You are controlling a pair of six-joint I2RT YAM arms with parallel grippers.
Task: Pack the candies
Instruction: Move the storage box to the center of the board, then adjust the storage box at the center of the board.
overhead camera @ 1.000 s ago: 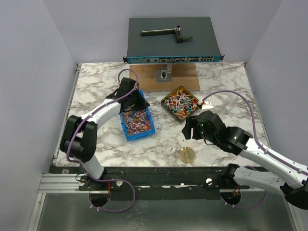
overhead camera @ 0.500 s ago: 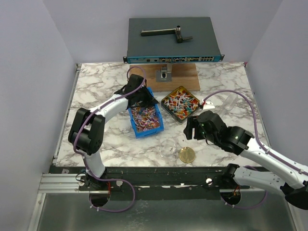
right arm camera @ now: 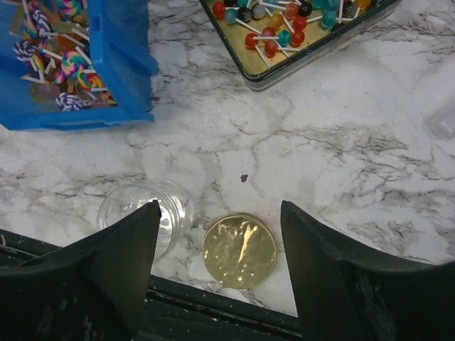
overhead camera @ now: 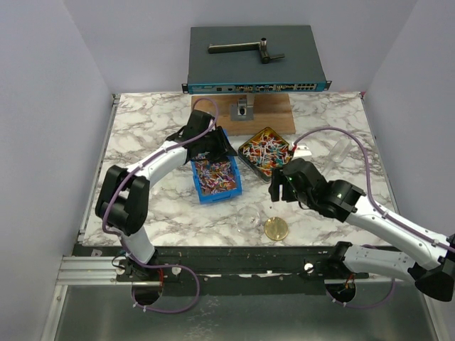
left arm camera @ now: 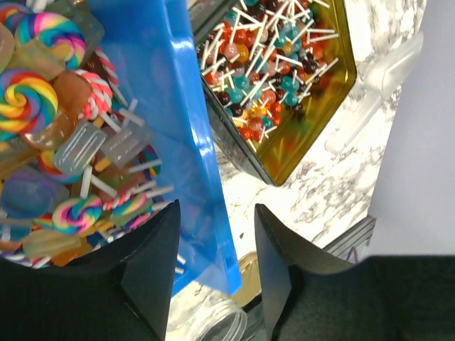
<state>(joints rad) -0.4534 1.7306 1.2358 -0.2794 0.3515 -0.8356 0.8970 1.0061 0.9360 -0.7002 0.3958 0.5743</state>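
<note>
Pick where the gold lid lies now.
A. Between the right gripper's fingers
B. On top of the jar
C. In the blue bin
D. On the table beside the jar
D: the lid lies flat on the table next to the open jar, with nothing gripping it.

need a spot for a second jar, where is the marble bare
Widest bare patch: the marble table's far-left corner, between the wooden board and the left arm. A smaller patch lies between the blue bin, gold tin, clear jar and gold lid, under the right gripper. Crowded: bin close beside tin, mid-table.
</note>
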